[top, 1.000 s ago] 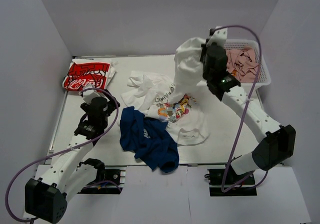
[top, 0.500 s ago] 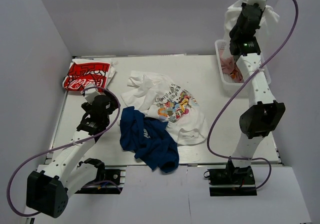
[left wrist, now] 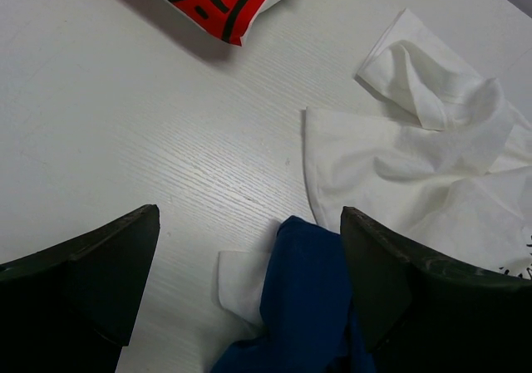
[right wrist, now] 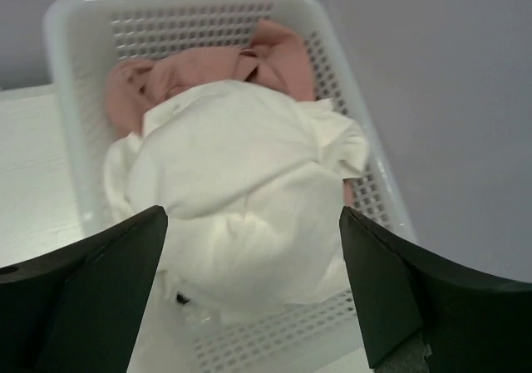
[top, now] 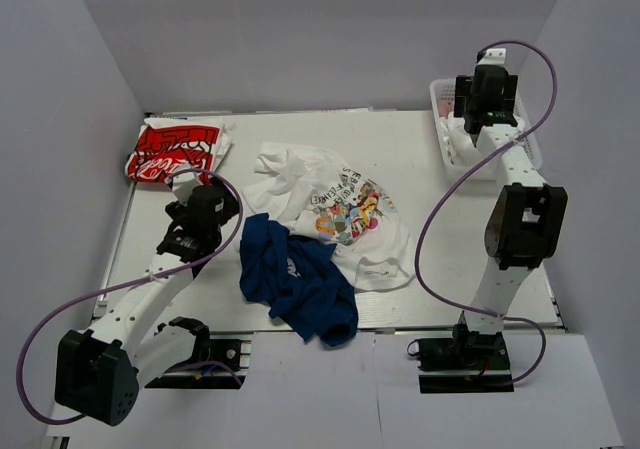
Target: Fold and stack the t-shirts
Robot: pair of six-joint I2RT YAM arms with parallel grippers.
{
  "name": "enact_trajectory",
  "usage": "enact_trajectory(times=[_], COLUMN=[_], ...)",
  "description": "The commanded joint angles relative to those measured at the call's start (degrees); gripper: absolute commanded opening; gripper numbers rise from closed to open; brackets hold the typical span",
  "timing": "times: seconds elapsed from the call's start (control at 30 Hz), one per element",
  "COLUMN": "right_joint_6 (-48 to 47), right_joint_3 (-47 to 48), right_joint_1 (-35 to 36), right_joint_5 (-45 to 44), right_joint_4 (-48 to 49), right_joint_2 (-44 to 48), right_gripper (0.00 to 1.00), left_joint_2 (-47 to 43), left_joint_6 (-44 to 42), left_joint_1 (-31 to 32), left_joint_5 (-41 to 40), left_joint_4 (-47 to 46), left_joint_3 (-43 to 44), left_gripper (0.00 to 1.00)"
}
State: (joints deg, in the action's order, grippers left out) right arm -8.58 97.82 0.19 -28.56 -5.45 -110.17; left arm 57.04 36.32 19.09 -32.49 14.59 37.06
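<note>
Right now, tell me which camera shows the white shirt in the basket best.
Right wrist: the white shirt fills the basket, heaped over pink cloth. From the top camera the right arm mostly hides it; the left wrist misses it.

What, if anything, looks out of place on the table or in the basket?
A white tee lies bunched in the basket on pink cloth, not stacked. The crumpled navy tee overlaps the printed white tee.
</note>
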Motion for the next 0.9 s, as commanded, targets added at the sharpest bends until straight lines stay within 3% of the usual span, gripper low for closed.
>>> enact_trajectory(times=[0.0, 0.13, 0.23, 0.57, 0.8, 0.87], right_joint_6=[1.89, 3.22, 3.74, 8.23, 14.11, 15.60], right_joint_3=[-0.52, -6.76, -8.34, -16.79, -19.42, -20.03], right_joint_1=[0.60, 2.09, 6.65, 24.13, 28.20, 28.64], right_joint_5=[10.18, 24.90, 31.44, 28.84, 21.97, 20.83], right_joint_4=[-1.40, -4.65, -10.09, -7.12, -3.87, -3.60], right_joint_2=[8.91, 15.24, 15.78, 3.49, -5.04, -6.28], right_gripper=[0.90, 0.90, 0.90, 0.90, 0.90, 0.85], left_joint_2=[-0.52, -1.05, -2.27, -5.70, -8.43, -8.43], left_joint_6=[2.00, 7.71, 7.38, 6.31, 6.31, 5.78], left_joint_1=[-0.20, -0.20, -0.20, -0.20, -0.20, -0.20], left_joint_5=[-1.08, -7.14, -5.06, -3.81, -3.81, -3.81], left_joint_4=[0.70, 7.28, 8.00, 6.33, 5.80, 5.80], left_joint_3=[1.88, 3.80, 3.81, 1.88, 0.73, 0.73], left_gripper=[0.99, 0.99, 0.99, 0.99, 0.99, 0.99])
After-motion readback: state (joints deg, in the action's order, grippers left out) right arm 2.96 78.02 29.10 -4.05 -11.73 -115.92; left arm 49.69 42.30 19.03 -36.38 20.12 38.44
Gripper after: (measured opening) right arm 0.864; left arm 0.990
